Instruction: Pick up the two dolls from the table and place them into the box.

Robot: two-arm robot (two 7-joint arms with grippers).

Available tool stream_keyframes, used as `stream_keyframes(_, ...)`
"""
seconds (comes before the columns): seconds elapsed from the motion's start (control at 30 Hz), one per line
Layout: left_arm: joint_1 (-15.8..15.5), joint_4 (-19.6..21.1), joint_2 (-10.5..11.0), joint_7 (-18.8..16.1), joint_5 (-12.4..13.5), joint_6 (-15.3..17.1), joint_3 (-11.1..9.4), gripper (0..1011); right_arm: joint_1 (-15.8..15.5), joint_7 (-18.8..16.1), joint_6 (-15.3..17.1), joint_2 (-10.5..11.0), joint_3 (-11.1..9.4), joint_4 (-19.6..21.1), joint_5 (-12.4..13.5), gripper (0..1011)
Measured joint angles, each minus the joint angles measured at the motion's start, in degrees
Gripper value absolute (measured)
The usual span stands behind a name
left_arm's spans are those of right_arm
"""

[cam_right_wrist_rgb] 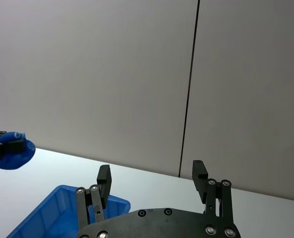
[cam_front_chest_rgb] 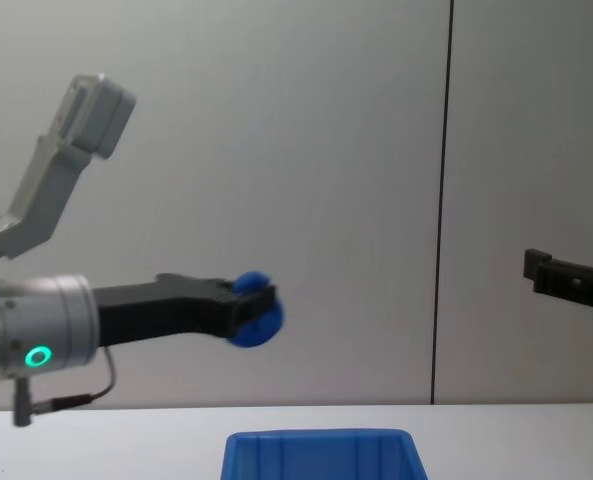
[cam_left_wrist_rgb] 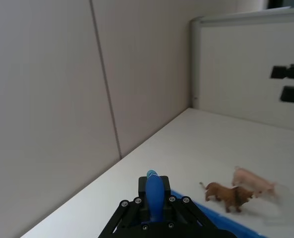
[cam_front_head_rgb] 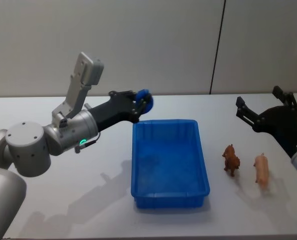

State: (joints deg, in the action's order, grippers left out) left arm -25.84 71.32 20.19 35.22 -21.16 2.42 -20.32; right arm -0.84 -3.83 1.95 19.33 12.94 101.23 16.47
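The blue box (cam_front_head_rgb: 134, 165) sits mid-table on the white table (cam_front_head_rgb: 78, 210). Two dolls stand to its right: a brown animal figure (cam_front_head_rgb: 231, 159) and a pink one (cam_front_head_rgb: 261, 169). The left wrist view also shows the brown doll (cam_left_wrist_rgb: 228, 195) and the pink doll (cam_left_wrist_rgb: 253, 179). My left gripper (cam_front_head_rgb: 144, 102) hangs in the air over the box's far left corner, shut on a small blue object (cam_front_chest_rgb: 254, 310). My right gripper (cam_front_head_rgb: 258, 98) is raised at the far right, behind the dolls, open and holding nothing.
A grey panelled wall (cam_front_head_rgb: 188, 45) with a dark vertical seam runs behind the table's far edge. White tabletop stretches left of the box and in front of it. The box's inside (cam_front_head_rgb: 168, 165) holds nothing that I can see.
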Motion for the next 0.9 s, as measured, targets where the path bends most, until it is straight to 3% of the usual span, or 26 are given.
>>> stream_keyframes(0.13, -0.7, -0.4, -0.7, 2.7, -0.8, -0.2, -0.5, 154, 0.0, 0.0, 0.0, 0.0, 0.0, 0.0, 0.0, 1001)
stream_keyframes(0.5, -3.7, -3.9, -3.4, 10.7, -1.9, -0.1, -2.5, 511, 0.0, 0.0, 0.0, 0.0, 0.0, 0.0, 0.0, 1001)
stream_keyframes(0.67, -4.4, -4.9, -3.9, 12.0, -1.9, 0.1, -2.9, 666, 0.0, 0.0, 0.0, 0.0, 0.0, 0.0, 0.0, 1001)
stream_keyframes(0.9, -4.3, -4.7, -3.8, 11.1, -1.7, 0.3, -3.0, 854, 0.0, 0.0, 0.0, 0.0, 0.0, 0.0, 0.0, 1001)
